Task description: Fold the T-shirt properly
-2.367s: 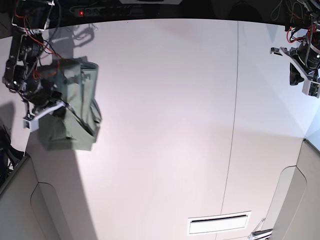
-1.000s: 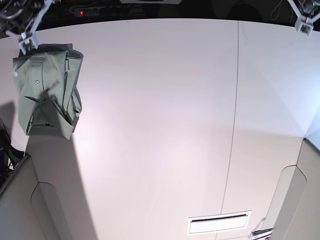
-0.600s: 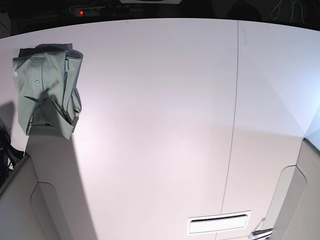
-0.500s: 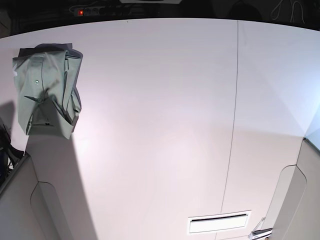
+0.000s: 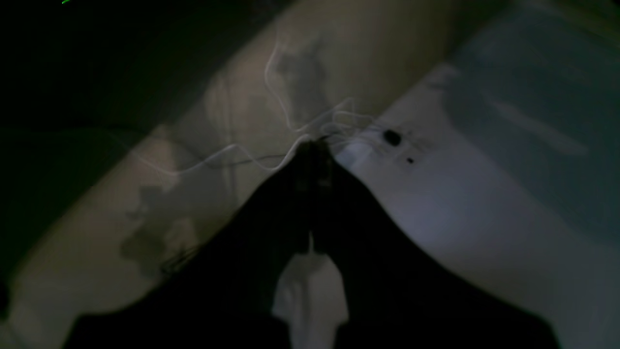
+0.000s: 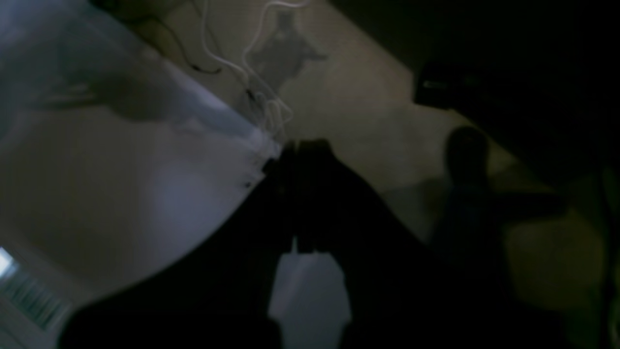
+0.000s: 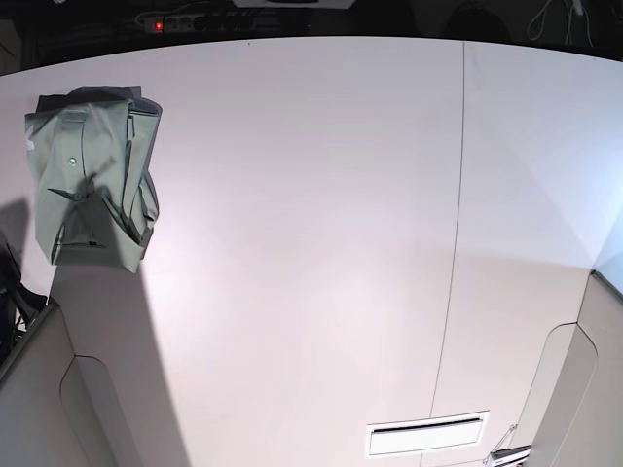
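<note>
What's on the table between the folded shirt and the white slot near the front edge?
Only bare table between the shirt and slot, per the base view.

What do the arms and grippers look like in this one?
Little shows. The left gripper and right gripper appear only as dark, nearly black wedge-shaped silhouettes tapering to narrow tips in dim, blurred wrist views. No markings or cables on them are discernible. The base view shows neither arm.

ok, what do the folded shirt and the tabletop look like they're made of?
Shirt: soft woven or knit fabric, likely cotton, matte pale sage green; it creases, drapes in layered folds and shows no sheen.
Table: smooth, rigid white board, probably laminate or painted panel, satin finish; it has an even surface, soft glare and a thin straight seam on the right. The exact material is unclear.
</note>
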Robot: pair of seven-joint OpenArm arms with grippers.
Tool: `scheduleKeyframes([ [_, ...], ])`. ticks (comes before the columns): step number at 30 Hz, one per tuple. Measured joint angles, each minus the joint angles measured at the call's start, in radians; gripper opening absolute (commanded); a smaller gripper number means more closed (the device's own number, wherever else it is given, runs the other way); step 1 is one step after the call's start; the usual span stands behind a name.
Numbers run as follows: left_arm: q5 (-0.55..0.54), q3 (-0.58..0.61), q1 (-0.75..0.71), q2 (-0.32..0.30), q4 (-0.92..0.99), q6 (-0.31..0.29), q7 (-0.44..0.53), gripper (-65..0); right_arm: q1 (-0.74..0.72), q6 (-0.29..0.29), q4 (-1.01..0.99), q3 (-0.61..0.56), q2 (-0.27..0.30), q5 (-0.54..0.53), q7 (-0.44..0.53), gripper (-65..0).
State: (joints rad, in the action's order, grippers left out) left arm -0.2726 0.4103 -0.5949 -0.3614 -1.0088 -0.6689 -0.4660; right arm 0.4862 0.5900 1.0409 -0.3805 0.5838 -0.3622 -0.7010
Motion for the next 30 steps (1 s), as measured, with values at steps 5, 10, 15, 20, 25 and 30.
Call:
scheduleKeyframes([
  [5,0.158,0.053,0.23,0.162,0.295,0.005,0.163,-65.0,-0.215,-0.018,-0.291,-0.163,-0.127,0.043,0.107,-65.0],
  [10,0.238,0.053,0.375,0.261,0.473,0.113,0.205,-65.0,-0.308,-0.029,-0.376,-0.203,-0.261,0.034,0.139,-65.0],
  [15,0.246,0.024,0.425,0.289,0.519,0.394,0.206,-65.0,-0.343,-0.236,-0.379,-0.203,-0.326,0.018,0.145,-65.0],
  [20,0.225,-0.127,0.421,0.242,0.523,0.56,0.228,-65.0,-0.362,-0.397,-0.38,-0.183,-0.371,0.017,0.182,-65.0],
  [25,0.101,-0.33,0.421,0.224,0.523,0.506,0.232,-65.0,-0.367,-0.437,-0.38,-0.034,-0.384,-0.066,0.194,-65.0],
  [30,0.051,-0.452,0.421,0.232,0.523,0.387,0.231,-65.0,-0.367,-0.433,-0.382,0.142,-0.391,-0.116,0.192,-65.0],
])
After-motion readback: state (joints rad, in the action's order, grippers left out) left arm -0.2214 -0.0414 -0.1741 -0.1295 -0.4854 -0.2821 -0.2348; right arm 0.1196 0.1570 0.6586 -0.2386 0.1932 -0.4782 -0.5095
